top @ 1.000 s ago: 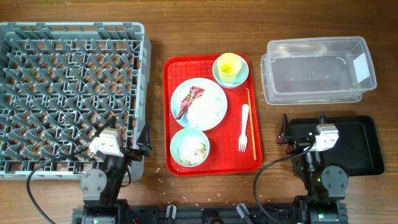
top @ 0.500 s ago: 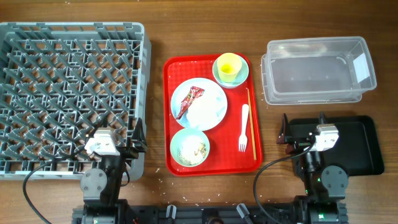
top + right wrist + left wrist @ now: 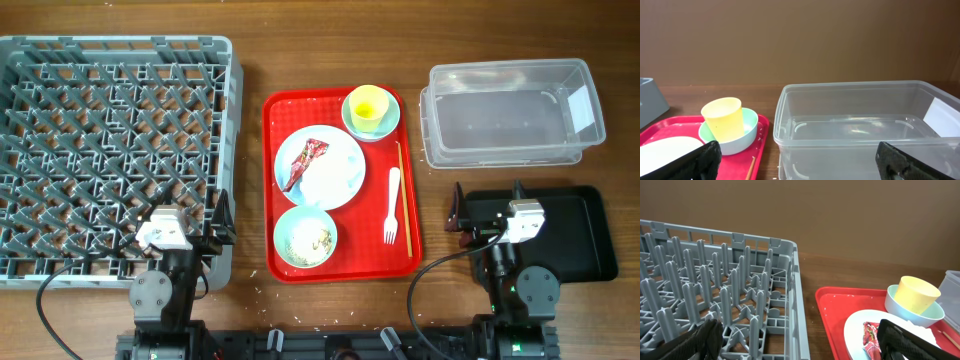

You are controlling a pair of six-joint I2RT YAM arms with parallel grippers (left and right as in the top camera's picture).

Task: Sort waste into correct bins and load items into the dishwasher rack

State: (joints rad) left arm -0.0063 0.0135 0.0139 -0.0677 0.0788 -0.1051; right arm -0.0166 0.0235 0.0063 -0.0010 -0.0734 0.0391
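**A:** Overhead view first: where are the two arms, and do they carry anything?

**B:** Both wait at the near edge of the desk. The left pincer [image 3: 222, 222] is spread by the near right corner of the grey rack [image 3: 115, 40]. The right pincer [image 3: 487, 205] is spread above the black tray [image 3: 575, 230]. Neither one holds anything.

**A:** And the waste?

**B:** It is on the red tray [image 3: 400, 250] between them. The red wrapper [image 3: 303, 160] and the white napkin [image 3: 325, 180] lie on the white plate [image 3: 350, 150]. The rice scraps are in the near bowl [image 3: 305, 238].

**A:** What to do first?

**B:** I think nothing is sorted yet, so I would start with the wrapper. Come down from above and pinch its raised crinkled part, not the plate rim. Then lift straight up, so the napkin touching it is not dragged along.
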